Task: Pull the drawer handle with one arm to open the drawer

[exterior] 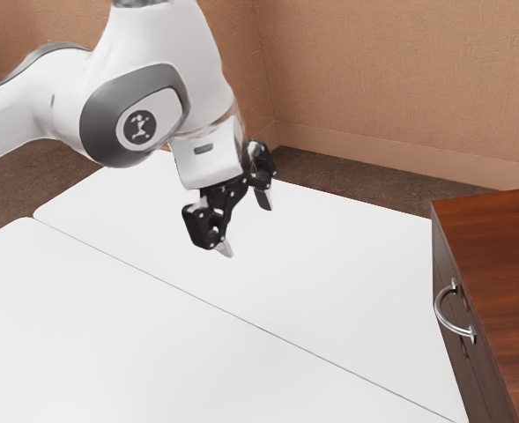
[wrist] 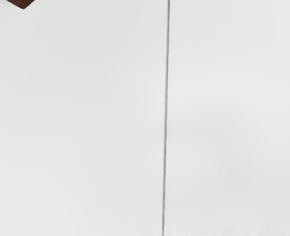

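Hovering over the white table [exterior: 329,264], the black gripper [exterior: 248,227] has its fingers spread wide w/ nothing between them. The arm [exterior: 136,97] enters from the exterior view's upper left. The drawer handle [exterior: 453,310], a curved metal bar, sits on the front of the dark wood cabinet [exterior: 497,256] at the exterior view's lower right, well apart from the gripper. A table seam [wrist: 165,123] runs below the hand in the wrist view, w/ a brown corner [wrist: 21,4] approx. at frame edge.
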### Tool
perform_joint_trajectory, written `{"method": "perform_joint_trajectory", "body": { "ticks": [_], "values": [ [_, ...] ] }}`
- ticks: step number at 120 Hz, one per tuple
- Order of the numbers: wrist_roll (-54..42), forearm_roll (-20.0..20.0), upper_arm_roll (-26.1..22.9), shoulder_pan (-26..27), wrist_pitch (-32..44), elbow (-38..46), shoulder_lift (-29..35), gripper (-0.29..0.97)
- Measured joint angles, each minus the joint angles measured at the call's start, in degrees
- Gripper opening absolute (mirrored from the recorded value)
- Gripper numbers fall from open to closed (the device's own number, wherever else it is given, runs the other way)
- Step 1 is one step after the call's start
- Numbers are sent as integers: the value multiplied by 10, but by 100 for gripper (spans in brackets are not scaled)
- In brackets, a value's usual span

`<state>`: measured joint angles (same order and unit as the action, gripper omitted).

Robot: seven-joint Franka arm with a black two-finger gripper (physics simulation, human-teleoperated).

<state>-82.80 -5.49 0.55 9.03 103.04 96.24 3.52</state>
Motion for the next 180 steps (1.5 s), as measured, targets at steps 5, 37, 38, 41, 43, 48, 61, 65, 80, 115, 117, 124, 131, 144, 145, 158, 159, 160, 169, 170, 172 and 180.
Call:
{"method": "perform_joint_trajectory", "body": {
  "ticks": [5,37,38,41,43,48,61,65,80,115,117,124,131,144,145,158,159,160,169,170,172,180],
  "values": [
    [-10,-15,-5,12,15,-7,-15,68],
    [-60,-46,-10,101,119,4,-52,68],
    [-61,-46,-10,103,123,6,-52,68],
    [-64,-47,-10,108,136,11,-52,68],
    [-67,-47,-10,112,143,13,-53,68],
    [-72,-46,-10,119,160,16,-56,68],
    [-85,-46,-9,121,189,20,-53,68],
    [-89,-43,-9,118,196,26,-47,68],
    [-101,-38,-7,106,215,44,-32,68],
    [-123,-41,-6,117,275,81,-17,68],
    [-123,-41,-6,121,277,81,-17,68],
    [-126,-41,-6,136,282,86,-16,68],
    [-129,-41,-6,152,287,95,-10,68],
    [-134,-40,-6,172,294,108,-10,68],
    [-134,-40,-6,173,295,109,-10,68],
    [-138,-39,-5,170,307,120,-10,68],
    [-138,-39,-5,170,308,121,-10,68],
    [-138,-39,-5,169,309,122,-10,68],
    [-140,-38,-5,158,324,135,-11,68],
    [-141,-38,-5,157,326,136,-12,68],
    [-141,-38,-5,155,330,139,-12,68],
    [-143,-38,-5,147,349,153,-12,68]
  ]
}}
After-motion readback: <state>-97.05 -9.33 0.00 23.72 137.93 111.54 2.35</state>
